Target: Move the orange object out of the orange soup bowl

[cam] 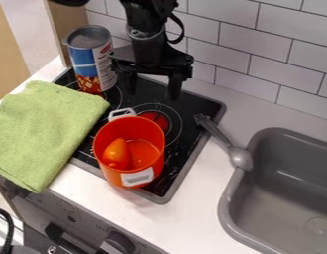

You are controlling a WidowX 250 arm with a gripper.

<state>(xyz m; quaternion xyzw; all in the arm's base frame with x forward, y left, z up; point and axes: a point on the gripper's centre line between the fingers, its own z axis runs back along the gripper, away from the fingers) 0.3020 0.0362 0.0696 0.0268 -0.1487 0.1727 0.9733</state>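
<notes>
We see the gripper (151,93) hanging over the back of the stove (192,149), its two fingers spread apart with nothing between them. We find the orange object (117,153) inside the orange soup bowl (110,172), by its left wall in our view, lower than the gripper, nearer the camera and well apart from it.

Orange on bowl (130,127) | orange also on object (117,153) | white on handles (137,177) | light green on towel (43,129) | blue, white, speckled red on can (86,54) | black with pale rings on stove (183,154) | grey on sink (279,186), faucet (240,158) | white, grey-lined on tiles (285,64) | black on gripper (153,93)
</notes>
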